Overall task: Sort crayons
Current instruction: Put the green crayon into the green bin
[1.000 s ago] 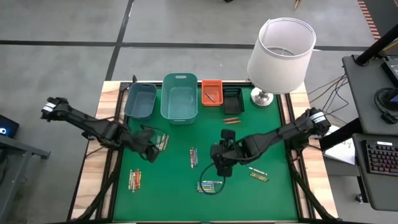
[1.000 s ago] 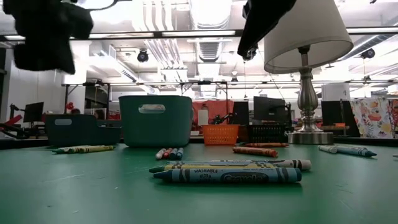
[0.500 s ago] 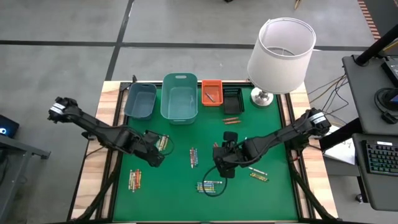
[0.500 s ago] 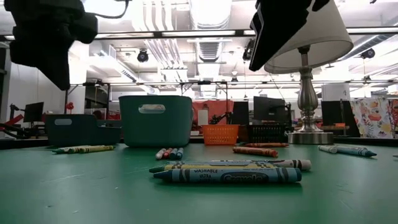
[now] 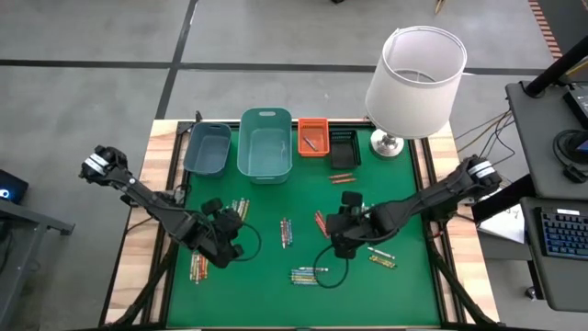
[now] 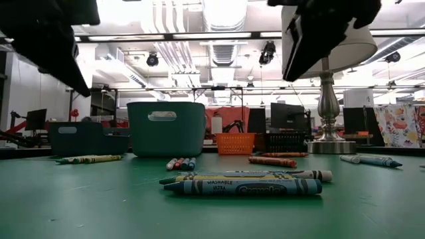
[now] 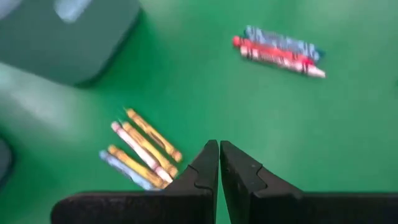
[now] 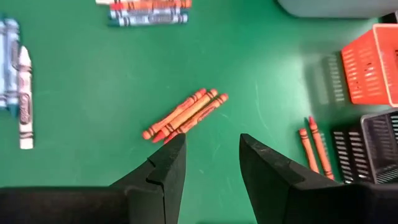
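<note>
Crayons lie in small bunches on the green mat: a yellow-orange bunch (image 5: pixel 241 210) (image 7: pixel 140 152), a red-and-blue bunch (image 5: pixel 287 232) (image 7: pixel 278 50), three orange ones (image 5: pixel 320 223) (image 8: pixel 185 115), a blue-yellow bunch (image 5: pixel 310 275) (image 6: pixel 242 183), one bunch near the left edge (image 5: pixel 197 267), an orange pair (image 5: pixel 343 176) (image 8: pixel 314 146). My left gripper (image 5: pixel 220 243) (image 7: pixel 219 149) is shut and empty above the mat, near the yellow-orange bunch. My right gripper (image 5: pixel 340 230) (image 8: pixel 211 149) is open and empty just beside the three orange crayons.
Along the far edge stand a dark teal bin (image 5: pixel 207 147), a larger teal bin (image 5: pixel 265 145), an orange basket (image 5: pixel 312 136) and a black basket (image 5: pixel 343 147). A lamp (image 5: pixel 413 74) stands at the far right. More crayons (image 5: pixel 381 257) lie at the right.
My left gripper has gone toward the table's near edge. My right gripper has gone a little toward the right edge, and the three orange crayons now show beside it. No crayon has moved.
</note>
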`<move>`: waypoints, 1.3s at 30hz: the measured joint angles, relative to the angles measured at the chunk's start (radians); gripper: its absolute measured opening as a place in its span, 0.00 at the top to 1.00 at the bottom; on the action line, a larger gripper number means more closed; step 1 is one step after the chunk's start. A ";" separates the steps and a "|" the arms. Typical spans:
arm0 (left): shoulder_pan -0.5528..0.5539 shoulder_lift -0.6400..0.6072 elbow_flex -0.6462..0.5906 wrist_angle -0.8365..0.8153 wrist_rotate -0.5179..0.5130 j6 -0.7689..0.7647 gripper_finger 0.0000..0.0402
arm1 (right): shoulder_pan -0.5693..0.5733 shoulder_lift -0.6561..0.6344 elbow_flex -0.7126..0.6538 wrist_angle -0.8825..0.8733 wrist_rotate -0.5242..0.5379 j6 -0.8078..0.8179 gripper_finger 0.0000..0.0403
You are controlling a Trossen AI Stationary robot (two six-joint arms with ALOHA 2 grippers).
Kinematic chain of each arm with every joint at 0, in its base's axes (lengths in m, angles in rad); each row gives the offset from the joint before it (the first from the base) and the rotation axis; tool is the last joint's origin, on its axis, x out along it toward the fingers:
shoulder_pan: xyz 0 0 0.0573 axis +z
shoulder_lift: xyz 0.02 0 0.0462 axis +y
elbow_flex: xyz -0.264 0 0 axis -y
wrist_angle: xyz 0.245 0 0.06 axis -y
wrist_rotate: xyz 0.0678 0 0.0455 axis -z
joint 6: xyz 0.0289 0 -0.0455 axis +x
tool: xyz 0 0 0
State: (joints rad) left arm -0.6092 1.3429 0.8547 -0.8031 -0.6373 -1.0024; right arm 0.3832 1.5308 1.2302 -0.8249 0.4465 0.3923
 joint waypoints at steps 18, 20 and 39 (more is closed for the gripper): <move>-0.005 -0.008 -0.242 0.411 -0.136 0.075 1.00 | -0.002 -0.306 -0.412 0.467 0.261 -0.150 0.66; 0.001 -0.008 -0.252 0.413 -0.155 0.039 1.00 | -0.008 -0.303 -0.413 0.473 0.312 -0.173 0.66; 0.045 0.104 -0.314 0.455 -0.215 -0.110 0.71 | -0.087 -0.299 -0.413 0.494 0.459 -0.195 0.74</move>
State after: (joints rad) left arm -0.5644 1.4466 0.5411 -0.3477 -0.8526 -1.1123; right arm 0.2958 1.2316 0.8169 -0.3305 0.9054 0.1974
